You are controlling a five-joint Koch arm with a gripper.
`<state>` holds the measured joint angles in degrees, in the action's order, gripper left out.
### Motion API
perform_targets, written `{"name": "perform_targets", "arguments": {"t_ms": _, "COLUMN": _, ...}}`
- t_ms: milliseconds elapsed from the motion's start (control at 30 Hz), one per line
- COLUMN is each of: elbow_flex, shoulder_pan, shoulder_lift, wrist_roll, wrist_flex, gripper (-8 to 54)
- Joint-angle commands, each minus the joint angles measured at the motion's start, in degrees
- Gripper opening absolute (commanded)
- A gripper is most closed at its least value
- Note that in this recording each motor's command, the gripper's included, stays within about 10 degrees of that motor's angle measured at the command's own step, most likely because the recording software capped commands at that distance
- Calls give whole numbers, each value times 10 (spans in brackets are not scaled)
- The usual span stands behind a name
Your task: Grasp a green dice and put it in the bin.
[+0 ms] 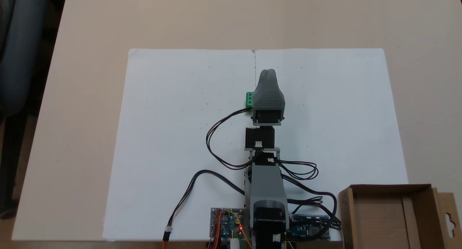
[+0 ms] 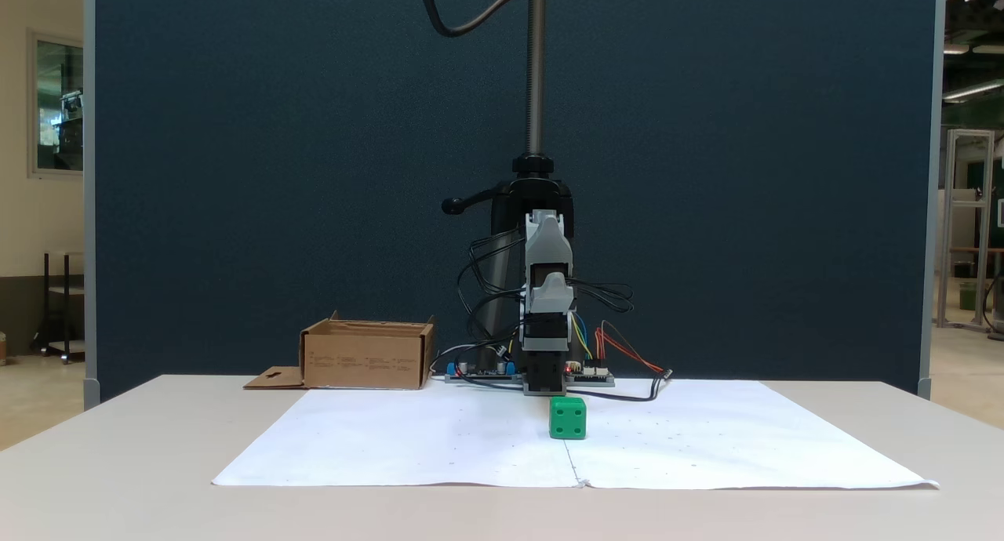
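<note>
Near the middle of the white paper sheet (image 1: 173, 140), the gripper (image 1: 266, 73) points away from the arm's base toward the far edge of the tabletop (image 1: 86, 32), as the fixed view from above shows it. Its ribbed grey shell covers the jaws there, and in the front fixed view the gripper (image 2: 547, 390) is held well above the paper with its jaws one behind the other, so I cannot tell whether they are spread or pressed together.

The green dice (image 1: 249, 100) lies on the paper below the gripper, at its left flank in the view from above, partly hidden under the shell. From the front, the green dice (image 2: 568, 418) sits on the sheet slightly right of the gripper and nearer the camera, its faces showing round pips. It does not touch the gripper.

Behind the gripper the grey arm (image 1: 267, 191) runs back to its base at the near edge of the tabletop in the view from above, with black cables (image 1: 216, 140) looping out on both sides and circuit boards (image 1: 226, 223) flanking the base.

The bin (image 1: 393, 216) stands at the near right corner of the tabletop in that view, on the corner of the paper, well apart from the dice, its flap with the hang-hole turned outward. From the front the bin (image 2: 367, 357) appears left of the arm's base, before a dark blue partition (image 2: 235, 172).
</note>
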<state>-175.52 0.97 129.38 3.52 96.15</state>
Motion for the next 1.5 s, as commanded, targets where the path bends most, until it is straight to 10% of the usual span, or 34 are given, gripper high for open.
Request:
{"name": "perform_targets", "arguments": {"t_ms": 0, "elbow_flex": -39, "shoulder_pan": 57, "shoulder_lift": 64, "wrist_roll": -18, "wrist_flex": 36, "gripper": 449}}
{"name": "perform_targets", "arguments": {"t_ms": 1467, "elbow_flex": -39, "shoulder_pan": 8, "shoulder_lift": 62, "wrist_roll": -11, "wrist_flex": 33, "gripper": 439}}
